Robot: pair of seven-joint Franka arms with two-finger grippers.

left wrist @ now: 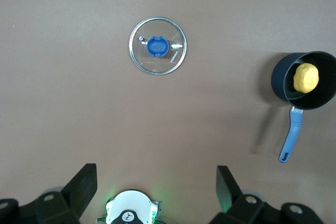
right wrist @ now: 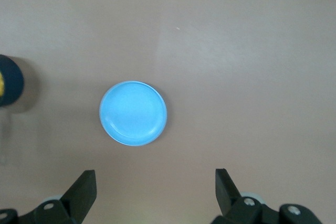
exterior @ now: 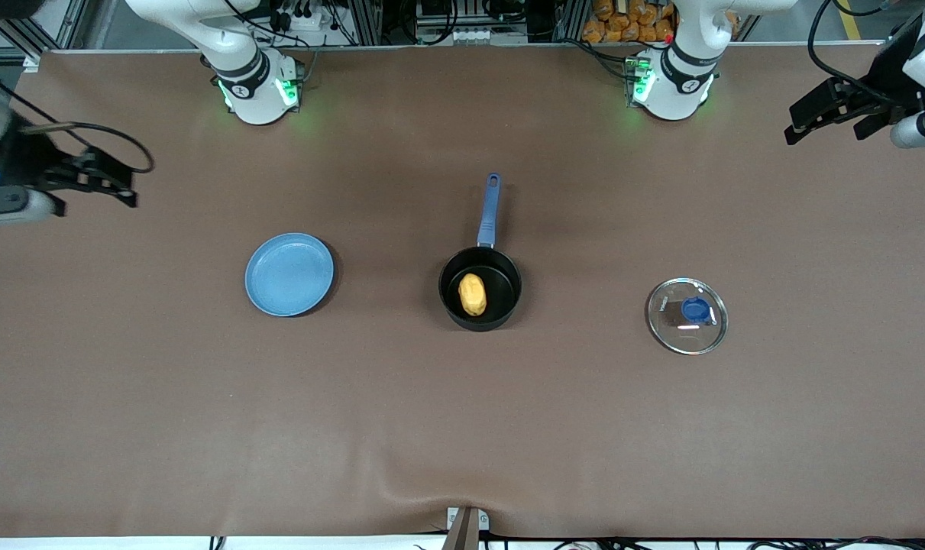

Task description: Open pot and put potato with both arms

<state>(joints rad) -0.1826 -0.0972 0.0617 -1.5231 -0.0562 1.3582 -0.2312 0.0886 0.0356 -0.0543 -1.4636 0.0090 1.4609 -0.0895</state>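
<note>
One potato (exterior: 472, 294): lies in my black pot (exterior: 500, 305), mid-tabletop (exterior: 462, 428).
Pot look: small, round, uncovered; blue handle toward the bases.
Potato look: oval, yellow-orange, lumpy.
Plate (exterior: 289, 274): light blue, bare, toward my right arm's end.
Lid (exterior: 687, 315): glass, blue knob, toward my left arm's end; its print unreadable.
Left fingers (left wrist: 156, 182): wide, holding nothing, raised.
Right fingers (right wrist: 155, 184): wide, holding nothing, raised.

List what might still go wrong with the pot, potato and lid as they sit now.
1. The glass lid lies flat on the table toward the left arm's end, apart from the pot; its knob may be awkward to regrasp.
2. The pot's long handle sticks out toward the bases; a passing arm could knock it and tip the potato out.
</note>
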